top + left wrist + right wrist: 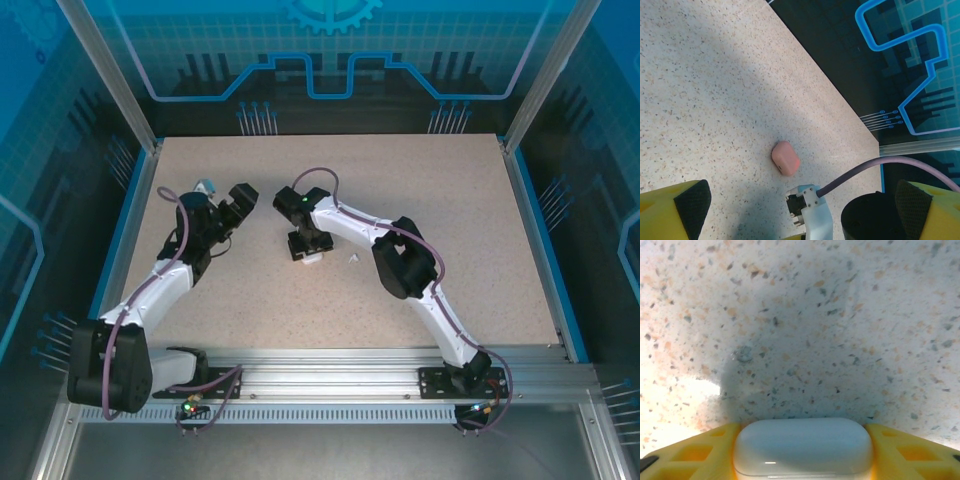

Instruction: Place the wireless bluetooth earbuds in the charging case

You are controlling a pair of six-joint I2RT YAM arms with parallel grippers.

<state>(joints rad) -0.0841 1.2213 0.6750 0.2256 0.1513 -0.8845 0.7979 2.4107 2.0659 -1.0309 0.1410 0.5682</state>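
Bare tabletop [470, 220] at right, pink case [785, 158] well away from table edge

The left arm [160, 285] and right arm [345, 225] are showing white shells, black joints. Purple cables [890, 160] are trailing along both.

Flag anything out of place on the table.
A tiny white earbud lies loose on the table, just right of the white case in the right gripper. The pink case lies alone well away from the table's edge.
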